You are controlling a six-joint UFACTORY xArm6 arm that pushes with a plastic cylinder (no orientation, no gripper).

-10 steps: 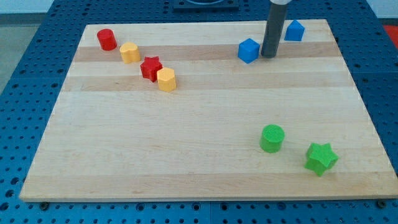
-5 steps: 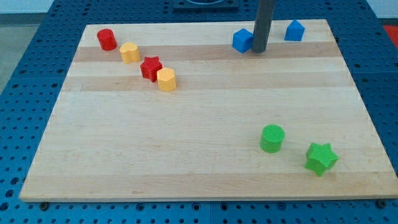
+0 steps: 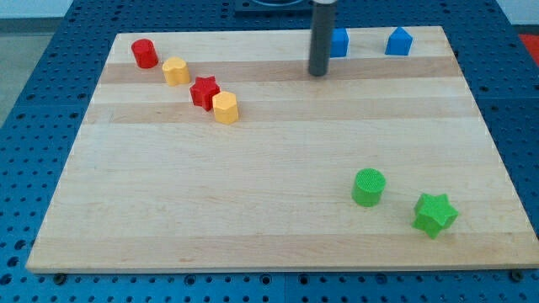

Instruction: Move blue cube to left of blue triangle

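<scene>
My tip (image 3: 317, 74), the bare lower end of a straight dark rod with no jaws to open or hold anything, has slid toward the view's left and now rests just left of and below the small blue plastic cube (image 3: 338, 42). That cube has shifted up to the wooden tabletop's (image 3: 269, 185) top edge, left of the blue triangular block (image 3: 398, 41) near the top right corner. The rod stands upright, partly covering the cube's left side.
</scene>
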